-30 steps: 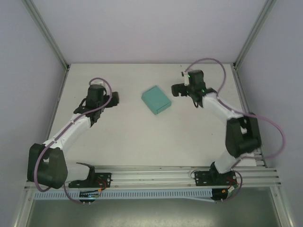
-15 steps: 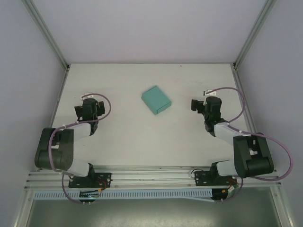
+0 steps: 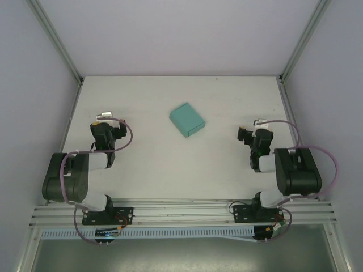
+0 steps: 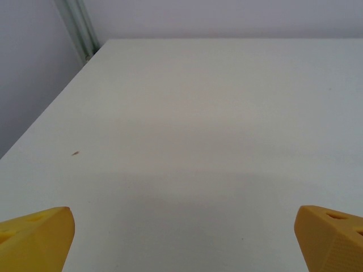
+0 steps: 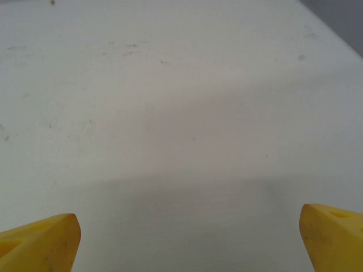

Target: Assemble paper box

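Note:
The paper box (image 3: 187, 119) is a small closed teal-green rectangular box lying flat on the white table, turned at an angle, near the middle of the back half. My left gripper (image 3: 104, 128) is folded back at the left side, well away from the box, and my right gripper (image 3: 248, 136) is pulled in at the right side, also apart from it. In the left wrist view the yellow fingertips (image 4: 35, 245) stand wide apart over bare table. The right wrist view shows its yellow fingertips (image 5: 39, 242) equally wide, with nothing between them.
The white table (image 3: 147, 164) is fenced by grey walls and aluminium posts (image 3: 54, 39) at the back corners. A metal rail (image 3: 181, 212) runs along the near edge by the arm bases. The left table edge and a post (image 4: 79, 28) show in the left wrist view.
Both arms have retracted from beside the box toward their bases, folding down at the left and right sides. The box has stayed where it was.

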Motion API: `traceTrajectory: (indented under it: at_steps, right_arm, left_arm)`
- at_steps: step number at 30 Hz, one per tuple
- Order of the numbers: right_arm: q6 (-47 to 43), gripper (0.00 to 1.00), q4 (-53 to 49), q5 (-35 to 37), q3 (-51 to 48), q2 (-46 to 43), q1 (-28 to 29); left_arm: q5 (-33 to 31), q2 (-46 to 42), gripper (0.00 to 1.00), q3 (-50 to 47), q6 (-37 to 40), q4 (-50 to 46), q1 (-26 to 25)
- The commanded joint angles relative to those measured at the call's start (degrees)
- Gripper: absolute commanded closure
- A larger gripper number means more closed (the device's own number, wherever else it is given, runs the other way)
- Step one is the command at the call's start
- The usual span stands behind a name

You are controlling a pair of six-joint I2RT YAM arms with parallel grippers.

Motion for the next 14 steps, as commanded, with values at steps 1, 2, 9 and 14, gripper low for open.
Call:
traceTrajectory:
  at_steps: [1,2,9,14]
  right_arm:
    - [2.99,0.01,4.25,-3.74,1.87,-0.2,-2.28]
    - [2.87,0.01,1.47,-3.27,2.74,-0.49,-1.97]
    - [2.43,0.01,1.63,-2.95,2.97,-0.37,-1.56]
    - [2.4,0.01,1.61,-3.02,2.87,-0.35,-1.56]
  left_arm:
    - [2.42,-0.61,0.01,-0.64,1.06,3.54,0.38]
    - [2.42,-0.63,0.01,-0.65,0.92,3.29,0.48]
    - [2.54,-0.65,0.01,-0.65,1.02,3.4,0.46]
    - [2.55,-0.63,0.01,-0.66,1.06,3.35,0.44]
